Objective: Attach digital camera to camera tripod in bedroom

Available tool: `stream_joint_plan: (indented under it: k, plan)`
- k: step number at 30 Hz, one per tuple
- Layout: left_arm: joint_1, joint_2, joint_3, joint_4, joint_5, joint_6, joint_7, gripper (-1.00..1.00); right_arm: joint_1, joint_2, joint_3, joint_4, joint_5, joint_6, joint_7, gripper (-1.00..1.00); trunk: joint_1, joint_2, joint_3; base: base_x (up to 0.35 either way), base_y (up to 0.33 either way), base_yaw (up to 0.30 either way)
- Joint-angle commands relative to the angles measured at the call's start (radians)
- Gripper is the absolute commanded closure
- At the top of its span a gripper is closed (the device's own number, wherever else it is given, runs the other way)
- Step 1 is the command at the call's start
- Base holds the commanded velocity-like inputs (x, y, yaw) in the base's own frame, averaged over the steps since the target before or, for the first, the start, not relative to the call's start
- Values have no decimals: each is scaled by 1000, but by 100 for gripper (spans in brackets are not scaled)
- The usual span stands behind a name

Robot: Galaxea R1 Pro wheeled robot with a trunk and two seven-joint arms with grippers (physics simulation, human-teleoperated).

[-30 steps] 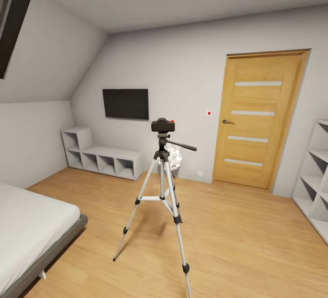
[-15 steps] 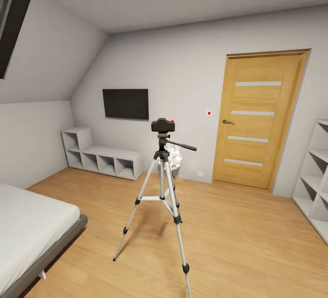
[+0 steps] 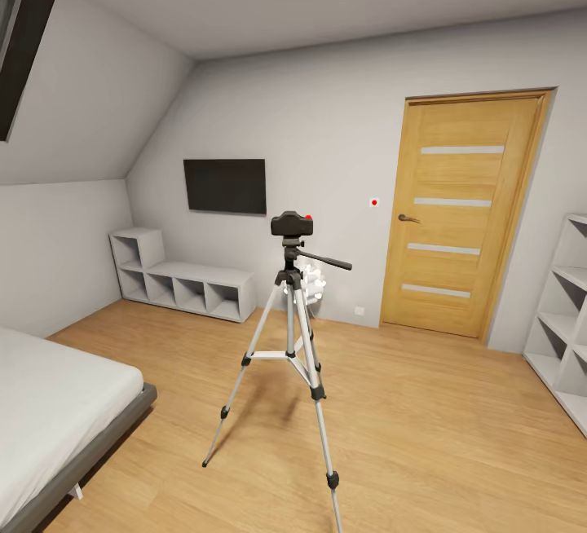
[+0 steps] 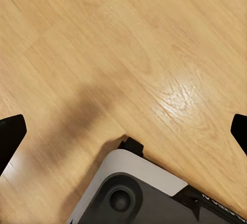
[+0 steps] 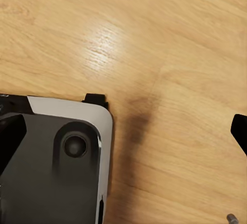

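Camera on tripod, mid-bedroom

The camera (image 3: 291, 224) sits atop the tripod (image 3: 289, 337); one front leg runs off the head view's lower edge. A small white thing behind the tripod is hard to make out. Both wrist views look down on bare wood floor (image 4: 128, 54) and the robot's base (image 5: 56, 167): left claw (image 4: 123, 131) and right claw (image 5: 123, 131) spread wide, holding nothing. Open floor lies between bed (image 3: 49, 403), door (image 3: 465, 215) and shelves (image 3: 179, 280).

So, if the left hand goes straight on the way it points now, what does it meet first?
Most likely the light wooden floor: the left hand points down at bare boards, fingertips wide apart. The robot's own grey base lies near that line; depth is unclear.
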Motion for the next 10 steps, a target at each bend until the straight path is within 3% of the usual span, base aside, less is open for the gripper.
stream_joint_plan:
  k: [1, 3, 10]
  plan:
    - [-1, 0, -8, -1, 8, -1, 3, -100, -1, 1, -9, 2, 6, -5, 2, -100, 0, -1, -2, 0, 0, 0]
    - [-1, -1, -8, -1, 8, -1, 3, -100, -1, 4, -10, 2, 5, -5, 2, -100, 0, -1, -2, 0, 0, 0]
    - [-1, 0, -8, -1, 8, -1, 3, -100, -1, 57, -8, 2, 4, -5, 2, -100, 0, -1, -2, 0, 0, 0]
